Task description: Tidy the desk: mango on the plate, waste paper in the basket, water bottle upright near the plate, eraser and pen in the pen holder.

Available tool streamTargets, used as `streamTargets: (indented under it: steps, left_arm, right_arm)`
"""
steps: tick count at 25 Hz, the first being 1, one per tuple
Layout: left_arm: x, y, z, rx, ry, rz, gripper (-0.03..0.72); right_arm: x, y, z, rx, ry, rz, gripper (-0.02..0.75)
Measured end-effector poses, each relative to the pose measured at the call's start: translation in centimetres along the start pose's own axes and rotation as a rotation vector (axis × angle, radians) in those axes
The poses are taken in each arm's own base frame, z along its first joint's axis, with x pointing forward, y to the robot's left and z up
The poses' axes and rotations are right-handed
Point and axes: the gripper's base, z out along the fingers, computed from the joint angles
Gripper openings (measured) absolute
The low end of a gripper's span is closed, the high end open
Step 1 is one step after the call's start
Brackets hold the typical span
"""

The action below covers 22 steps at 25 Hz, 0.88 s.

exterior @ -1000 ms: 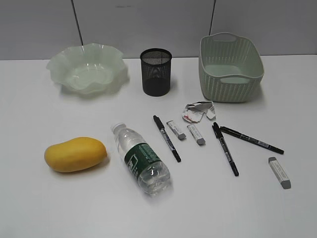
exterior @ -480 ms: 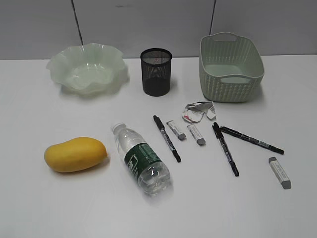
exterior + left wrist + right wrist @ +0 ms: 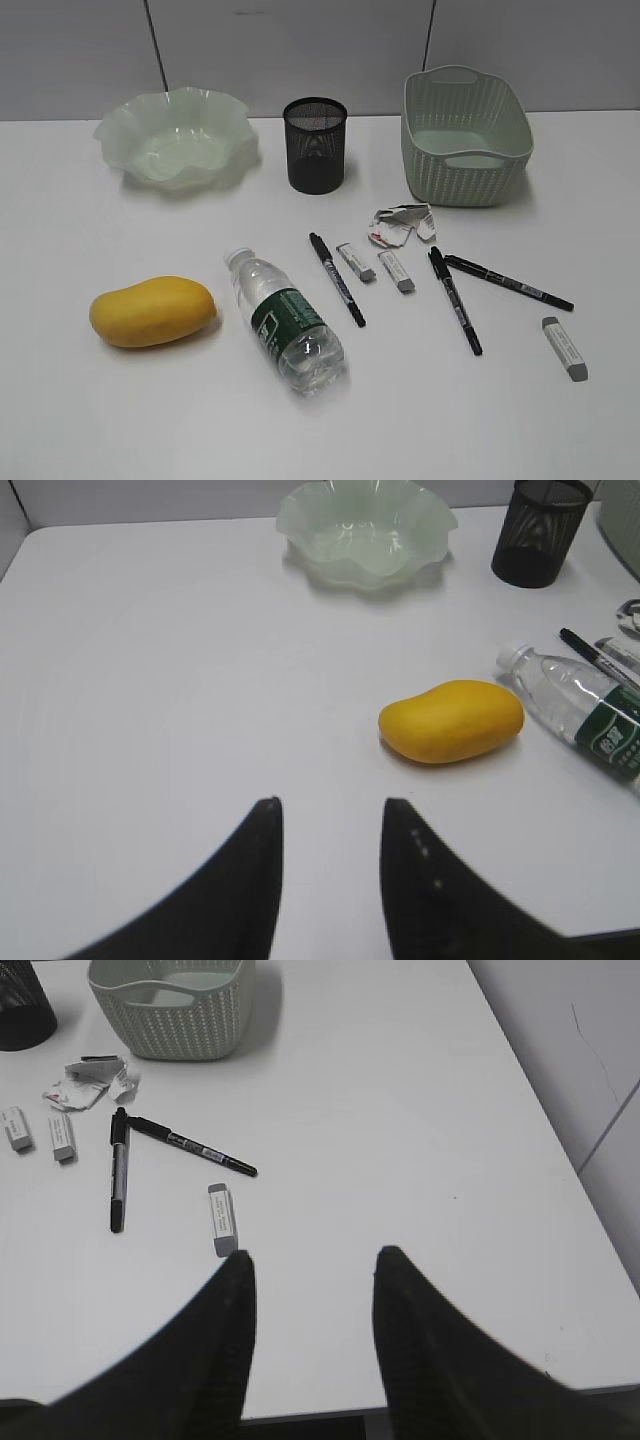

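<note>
While both grippers — left gripper (image 3: 330, 865), right gripper (image 3: 312, 1335) — hung part-open and empty, the water bottle (image 3: 287, 322) lay sideways; a clumsy nudge could roll it into the mango (image 3: 152, 311).

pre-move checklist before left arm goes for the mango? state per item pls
1. Left gripper open and empty: ok, nothing sits between the jaws.
2. Mango free to grasp: ok, it lies alone on the desk, apart from the water bottle.
3. Plate ready: ok, nothing lies in it.
4. Path from mango to plate: ok, only bare desk between them.
5. Right gripper out of the way: ok, open and empty over the far right side, near an eraser.
6. Bottle will not roll if nudged: cannot tell, it lies on its side.
</note>
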Motion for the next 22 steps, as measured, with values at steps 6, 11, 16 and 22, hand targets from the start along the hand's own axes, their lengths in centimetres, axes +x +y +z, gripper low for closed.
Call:
streamTargets:
  steps: [6,11,16,22]
  left_arm:
    - [0.0,0.0,0.0,0.0,0.0,0.0,0.258]
    - [0.0,0.0,0.0,0.0,0.0,0.0,0.262]
    - [0.0,0.0,0.0,0.0,0.0,0.0,0.372]
    - [0.0,0.0,0.0,0.0,0.0,0.0,0.52]
  right_arm:
    - [-0.01,0.0,0.0,0.0,-0.001,0.0,0.323]
    - [-0.01,0.0,0.0,0.0,-0.001,0.0,0.323]
    - [0.0,0.0,0.0,0.0,0.0,0.0,0.323]
    - [0.0,0.0,0.0,0.0,0.0,0.0,0.323]
